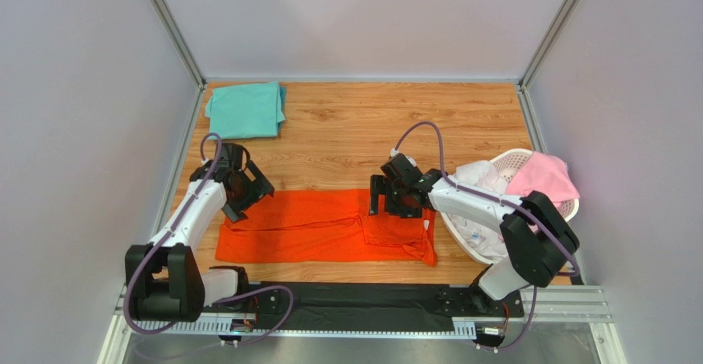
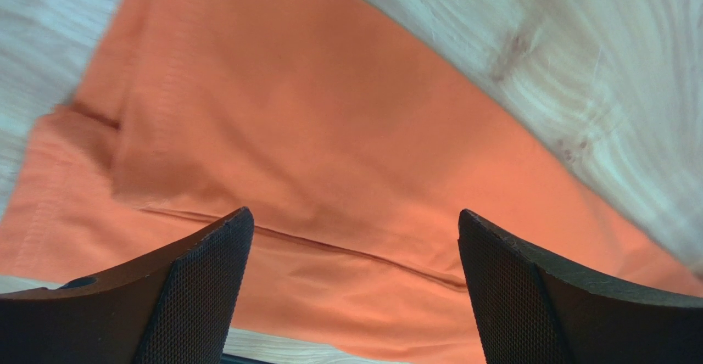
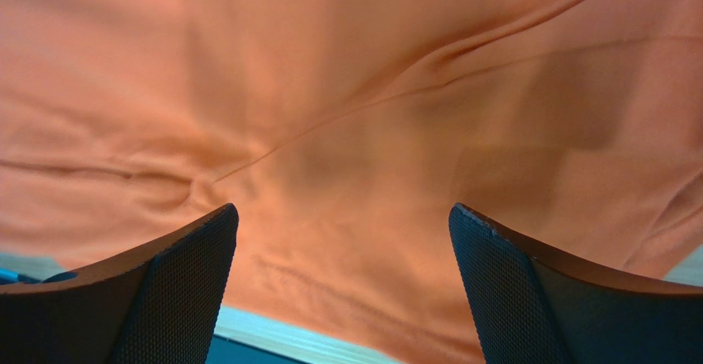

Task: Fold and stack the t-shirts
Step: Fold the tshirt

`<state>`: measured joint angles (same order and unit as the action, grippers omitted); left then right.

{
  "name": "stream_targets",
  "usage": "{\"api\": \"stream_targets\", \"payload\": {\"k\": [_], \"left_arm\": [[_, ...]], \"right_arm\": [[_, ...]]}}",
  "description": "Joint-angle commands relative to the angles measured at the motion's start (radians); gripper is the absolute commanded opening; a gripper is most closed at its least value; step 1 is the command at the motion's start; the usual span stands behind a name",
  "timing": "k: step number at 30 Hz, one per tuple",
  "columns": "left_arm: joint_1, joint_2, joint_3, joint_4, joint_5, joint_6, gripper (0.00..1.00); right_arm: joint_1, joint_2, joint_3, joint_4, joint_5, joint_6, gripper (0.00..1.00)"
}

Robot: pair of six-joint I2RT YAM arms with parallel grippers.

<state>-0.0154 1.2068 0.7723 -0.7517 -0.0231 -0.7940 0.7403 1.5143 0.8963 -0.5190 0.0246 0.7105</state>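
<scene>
An orange-red t-shirt lies on the wooden table near the front, folded into a long strip. My left gripper hovers over its left end, jaws wide open and empty; the cloth fills the left wrist view. My right gripper hovers over its right part, jaws wide open and empty; orange cloth fills the right wrist view. A folded teal-green t-shirt lies at the back left. A pale pink t-shirt and white cloth sit in the basket.
A white perforated basket stands at the right edge of the table, under my right arm. Grey walls close in the table on three sides. A black mat runs along the front edge.
</scene>
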Motion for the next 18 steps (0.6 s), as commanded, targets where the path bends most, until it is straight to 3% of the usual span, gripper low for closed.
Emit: {"api": "stream_targets", "payload": {"k": [1,8,18], "left_arm": [[-0.053,0.036,-0.030,0.040,0.015,0.025,1.00],[-0.095,0.089,-0.076,0.086,0.031,0.052,1.00],[-0.152,0.066,-0.189,0.178,0.110,0.024,1.00]], "right_arm": [[-0.045,0.088,0.010,0.047,-0.094,0.001,1.00],[-0.166,0.280,0.140,0.041,-0.156,-0.083,1.00],[-0.286,0.567,0.531,-0.101,-0.233,-0.184,1.00]]}}
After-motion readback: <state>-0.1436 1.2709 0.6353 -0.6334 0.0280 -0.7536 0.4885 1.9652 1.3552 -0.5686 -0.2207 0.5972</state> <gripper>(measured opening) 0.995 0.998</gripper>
